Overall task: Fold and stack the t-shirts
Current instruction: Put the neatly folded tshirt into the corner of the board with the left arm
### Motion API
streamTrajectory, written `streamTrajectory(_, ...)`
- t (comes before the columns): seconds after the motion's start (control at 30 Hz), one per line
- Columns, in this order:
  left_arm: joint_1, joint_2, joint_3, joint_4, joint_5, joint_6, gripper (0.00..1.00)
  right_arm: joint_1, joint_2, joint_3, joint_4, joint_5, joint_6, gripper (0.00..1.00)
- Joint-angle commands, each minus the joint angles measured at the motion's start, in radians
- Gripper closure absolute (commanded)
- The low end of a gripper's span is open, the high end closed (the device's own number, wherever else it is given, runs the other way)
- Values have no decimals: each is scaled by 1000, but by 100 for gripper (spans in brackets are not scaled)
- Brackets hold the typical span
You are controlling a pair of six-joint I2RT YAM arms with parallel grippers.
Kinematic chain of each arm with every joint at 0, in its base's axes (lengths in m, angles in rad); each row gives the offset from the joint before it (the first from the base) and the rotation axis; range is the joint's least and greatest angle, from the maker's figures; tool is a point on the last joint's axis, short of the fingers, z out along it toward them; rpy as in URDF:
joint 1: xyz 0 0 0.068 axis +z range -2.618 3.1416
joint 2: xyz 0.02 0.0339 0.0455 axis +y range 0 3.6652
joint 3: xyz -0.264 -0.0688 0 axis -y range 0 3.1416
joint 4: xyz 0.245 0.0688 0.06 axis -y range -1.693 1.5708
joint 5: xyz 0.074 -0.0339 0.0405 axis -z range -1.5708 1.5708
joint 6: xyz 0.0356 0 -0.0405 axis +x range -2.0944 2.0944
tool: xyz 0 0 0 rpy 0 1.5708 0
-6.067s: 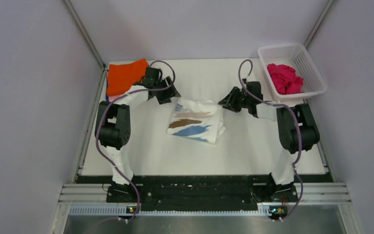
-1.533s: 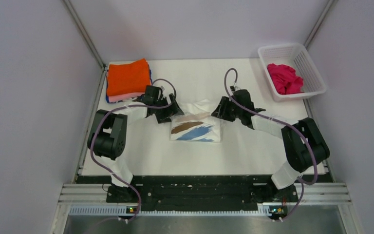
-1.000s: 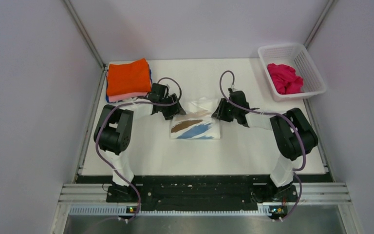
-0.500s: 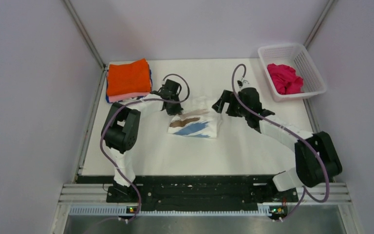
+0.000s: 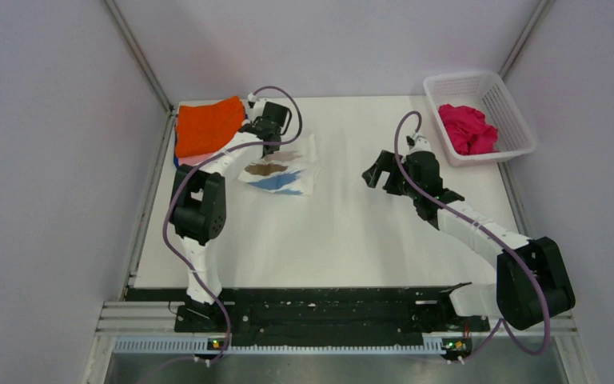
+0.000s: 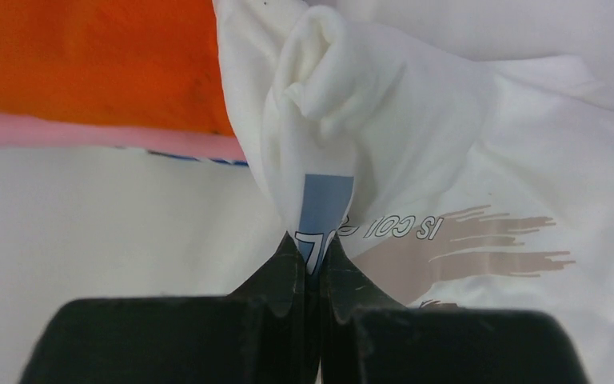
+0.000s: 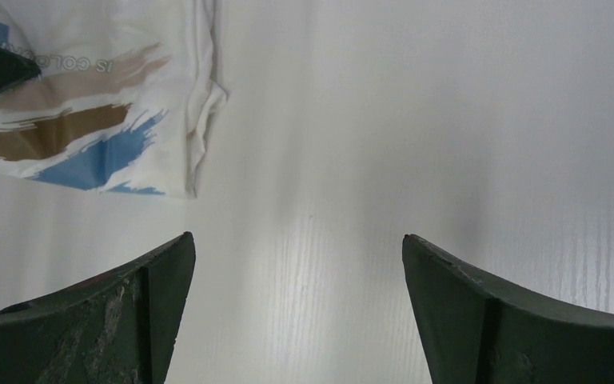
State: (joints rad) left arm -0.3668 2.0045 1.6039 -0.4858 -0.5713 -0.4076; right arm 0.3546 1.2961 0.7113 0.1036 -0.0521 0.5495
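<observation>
Under left wrist, t-shirt between jaws

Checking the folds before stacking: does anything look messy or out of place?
The printed white t-shirt is bunched where the left gripper pinches it, lying askew beside the orange-topped stack. The magenta shirt sits crumpled in the basket.

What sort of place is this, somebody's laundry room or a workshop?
Likely a robotics lab test cell: a left arm and right arm bolted to a metal rail beside a white table, plain partition walls around it, and stacked t-shirts plus a plastic basket as props.
</observation>
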Motion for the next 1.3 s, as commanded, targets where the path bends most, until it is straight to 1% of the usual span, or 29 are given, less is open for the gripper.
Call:
streamTrajectory(0.0, 36, 2, 95, 82, -165, 203, 100, -14, -23, 6, 23, 28, -25, 1)
streamTrajectory(0.1, 55, -15, 117, 106, -155, 288, 100, -15, -24, 2, 22, 45, -27, 1)
streamTrajectory(0.27, 89, -45, 170, 105, -71, 347, 100, -15, -23, 4, 21, 45, -28, 1)
streamTrajectory(0.43, 104, -68, 223, 107, -69, 439, 100, -17, -26, 5, 9, 49, -28, 1)
streamTrajectory(0.67, 119, -121, 333, 12, -11, 427, 100, -17, -11, 18, -10, 49, -24, 1)
streamTrajectory(0.83, 146, -127, 403, -33, 18, 411, 100, -17, -7, 19, -12, 45, -23, 1)
streamTrajectory(1.0, 166, -112, 473, -58, 44, 411, 100, -16, -9, 22, -16, 45, -22, 1)
streamTrajectory(1.27, 205, -99, 572, -63, 42, 444, 100, -16, -9, 26, -25, 44, -24, 1)
